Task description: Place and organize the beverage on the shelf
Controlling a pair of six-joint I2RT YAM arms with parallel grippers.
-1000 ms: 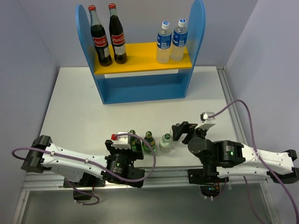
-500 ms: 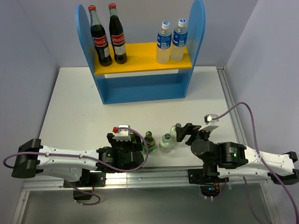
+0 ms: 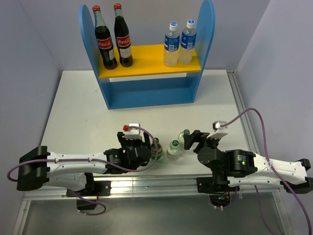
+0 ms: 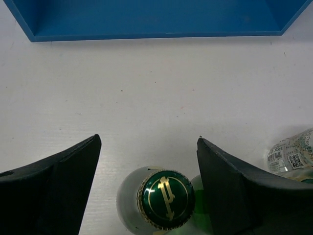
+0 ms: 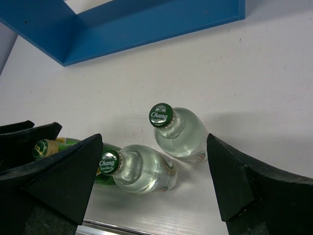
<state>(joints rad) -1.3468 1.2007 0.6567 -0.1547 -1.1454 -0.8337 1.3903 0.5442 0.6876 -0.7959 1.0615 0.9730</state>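
The shelf (image 3: 207, 34) stands at the back; its blue base also shows in the left wrist view (image 4: 146, 19) and the right wrist view (image 5: 146, 22). Two blue-capped water bottles (image 3: 178, 44) stand on the yellow board (image 3: 146, 61). My left gripper (image 3: 138, 145) is open around the neck of an upright green bottle (image 4: 166, 199), not touching it. A second green bottle (image 3: 156, 147) stands just to its right. My right gripper (image 3: 191, 139) is open above two clear bottles, one farther (image 5: 182, 133) and one nearer (image 5: 143, 170), both upright with green caps.
Two tall cola bottles (image 3: 111, 39) stand on the left of the yellow board. The four small bottles cluster close together near the table's front edge (image 3: 161, 178). A clear bottle's label shows at the right edge of the left wrist view (image 4: 293, 154).
My left gripper has moved forward, now covering the left green bottle. My right gripper shifted slightly to the right.
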